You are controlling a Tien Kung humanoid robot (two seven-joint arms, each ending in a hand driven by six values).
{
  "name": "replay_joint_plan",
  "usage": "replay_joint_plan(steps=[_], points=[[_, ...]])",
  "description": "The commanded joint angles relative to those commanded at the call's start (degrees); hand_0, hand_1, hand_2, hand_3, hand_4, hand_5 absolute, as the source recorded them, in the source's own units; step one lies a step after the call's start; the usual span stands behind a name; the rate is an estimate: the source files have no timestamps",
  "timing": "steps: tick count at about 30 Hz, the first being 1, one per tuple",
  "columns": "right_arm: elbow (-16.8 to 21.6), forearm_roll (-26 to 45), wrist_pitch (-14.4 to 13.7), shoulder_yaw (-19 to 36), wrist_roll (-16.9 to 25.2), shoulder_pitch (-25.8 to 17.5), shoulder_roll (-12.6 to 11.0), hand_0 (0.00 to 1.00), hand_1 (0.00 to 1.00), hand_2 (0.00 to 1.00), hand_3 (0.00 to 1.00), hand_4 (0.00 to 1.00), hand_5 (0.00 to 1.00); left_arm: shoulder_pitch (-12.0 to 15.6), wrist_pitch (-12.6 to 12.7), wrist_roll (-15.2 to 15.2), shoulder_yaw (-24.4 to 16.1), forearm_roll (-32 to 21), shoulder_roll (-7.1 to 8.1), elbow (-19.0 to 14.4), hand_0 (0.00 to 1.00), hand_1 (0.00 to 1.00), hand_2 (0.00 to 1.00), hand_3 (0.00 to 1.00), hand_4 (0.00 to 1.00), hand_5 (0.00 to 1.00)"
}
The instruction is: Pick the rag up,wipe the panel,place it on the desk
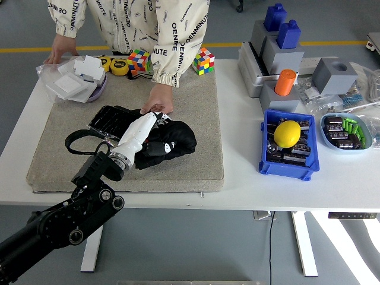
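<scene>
A black rag (176, 141) lies bunched on the right end of a glossy black panel (108, 119), which rests on a grey mat (196, 101). My left hand (148, 127), white with a black arm behind it, comes in from the lower left and is pressed onto the rag with its fingers closed on it. The panel's left end shows bare. The rag and my hand hide its right end. A person's hand (158, 100) rests at the panel's far edge, just behind my hand. The right arm is out of view.
The person's other hand (59, 47) rests at the far left by white boxes (77, 80). Two Rubik's cubes (139, 60) (203, 61) and a yellow tape measure (120, 66) line the mat's far edge. A blue bin (287, 155) with a yellow lemon stands to the right.
</scene>
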Motion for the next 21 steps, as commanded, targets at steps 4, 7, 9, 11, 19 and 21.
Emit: replay_joint_plan(steps=[4, 7, 9, 11, 19, 21], points=[[0.00, 0.26, 0.05, -0.34, 0.11, 0.03, -0.01, 0.522, 0.550, 0.490, 0.519, 0.846, 0.348, -0.07, 0.20, -0.32, -1.06, 0.16, -0.07, 1.27, 0.272, 0.378, 0.378, 0.560, 0.664, 0.002], [0.00, 0.26, 0.04, -0.34, 0.16, -0.05, -0.02, 0.522, 0.550, 0.490, 0.519, 0.846, 0.348, -0.10, 0.57, -0.88, -2.25, 0.03, 0.05, 1.94, 0.272, 0.378, 0.378, 0.560, 0.664, 0.002], [0.00, 0.16, 0.02, -0.25, 0.14, -0.06, -0.05, 0.523, 0.551, 0.490, 0.519, 0.846, 0.347, -0.20, 0.88, -1.25, -3.47, 0.00, 0.03, 2.44, 0.271, 0.377, 0.378, 0.560, 0.664, 0.002], [0.00, 0.09, 0.01, -0.14, 0.07, -0.10, -0.01, 0.523, 0.551, 0.490, 0.519, 0.846, 0.347, -0.34, 1.03, -1.35, -4.56, 0.34, -0.05, 3.23, 0.271, 0.377, 0.378, 0.560, 0.664, 0.002], [0.00, 0.53, 0.09, -0.66, 0.16, 0.04, -0.03, 0.522, 0.550, 0.490, 0.519, 0.846, 0.346, -1.03, 1.27, -1.52, -10.29, 2.46, -0.59, 8.03, 0.267, 0.377, 0.377, 0.559, 0.663, 0.002], [0.00, 0.64, 0.08, -0.71, 0.26, 0.02, -0.03, 0.521, 0.548, 0.490, 0.518, 0.845, 0.347, -1.34, 1.49, -1.63, -12.18, 3.30, -0.70, 9.54, 0.266, 0.376, 0.376, 0.559, 0.663, 0.002]])
